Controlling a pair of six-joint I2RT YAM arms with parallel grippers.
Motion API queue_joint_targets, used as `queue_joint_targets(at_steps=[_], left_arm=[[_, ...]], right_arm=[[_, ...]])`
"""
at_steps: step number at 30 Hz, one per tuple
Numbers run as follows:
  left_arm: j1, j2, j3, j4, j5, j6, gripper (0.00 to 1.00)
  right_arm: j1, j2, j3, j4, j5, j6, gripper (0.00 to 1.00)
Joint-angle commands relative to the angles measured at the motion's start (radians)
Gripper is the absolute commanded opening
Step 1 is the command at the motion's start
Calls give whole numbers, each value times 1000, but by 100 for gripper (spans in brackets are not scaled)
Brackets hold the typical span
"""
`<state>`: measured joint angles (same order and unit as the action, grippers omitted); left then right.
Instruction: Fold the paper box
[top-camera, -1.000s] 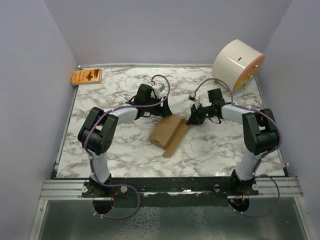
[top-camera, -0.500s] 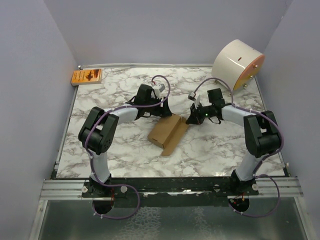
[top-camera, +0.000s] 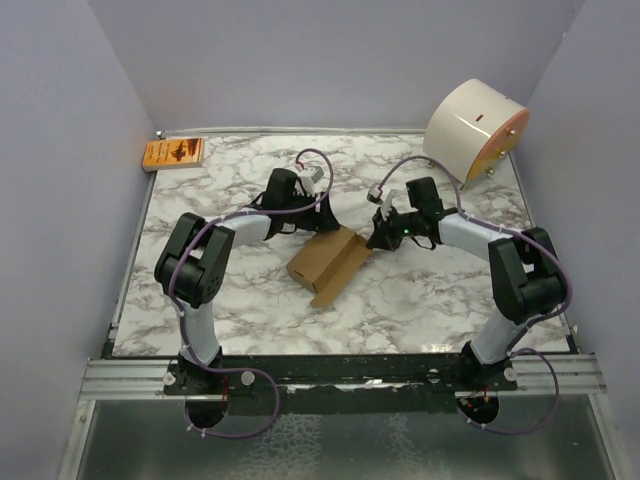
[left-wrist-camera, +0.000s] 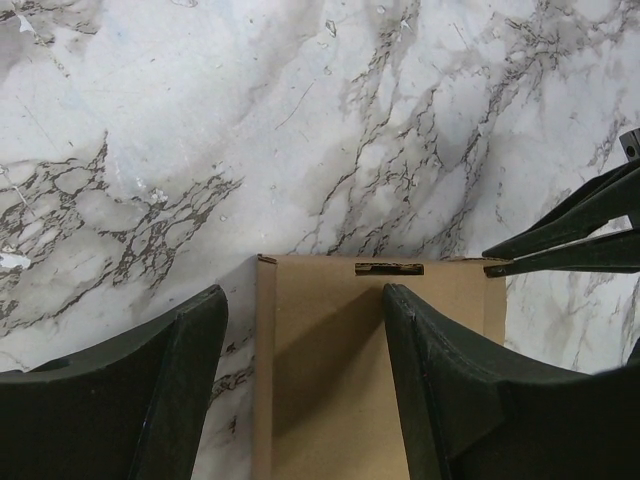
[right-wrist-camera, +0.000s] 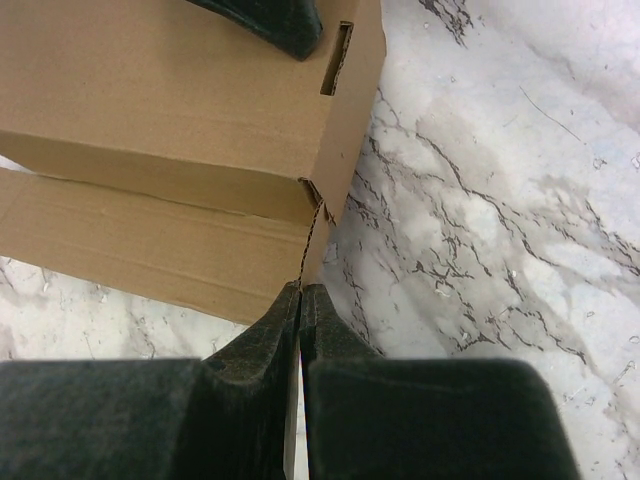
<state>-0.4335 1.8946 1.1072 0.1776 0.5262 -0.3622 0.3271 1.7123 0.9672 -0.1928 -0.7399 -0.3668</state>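
Paper box (top-camera: 328, 263) sits mid-surface (top-camera: 420, 300), half-formed, with one long panel lying flat. Left end effector (left-wrist-camera: 302, 293) stands wide across its far end. Right end effector (right-wrist-camera: 300, 295), pinched shut, noses the corner flap. Flap-folding step, I'd say. Next: nudge it inward, left bracing.

Marble table (top-camera: 230, 290): paper box (top-camera: 325, 262) lies near centre, partly formed, its long axis slanting from near-left to far-right, with one flap flat along its right side. Left gripper (top-camera: 312, 226) at the box's far edge; right gripper (top-camera: 373, 240) at its far right corner. Small orange packet (top-camera: 173, 153) far-left corner. Big white cylinder (top-camera: 470, 125) far-right corner.
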Motion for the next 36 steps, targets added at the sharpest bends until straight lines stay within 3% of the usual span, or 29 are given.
queue_joint_targets(at_steps=[1,36], left_arm=[[12,21,-17,20,36,-5,66],[65,67,-37,88,161,-52,65]], right_arm=[[27,-46,-2,51,37,-1,1],[87,-25,34,56,176,52,1]])
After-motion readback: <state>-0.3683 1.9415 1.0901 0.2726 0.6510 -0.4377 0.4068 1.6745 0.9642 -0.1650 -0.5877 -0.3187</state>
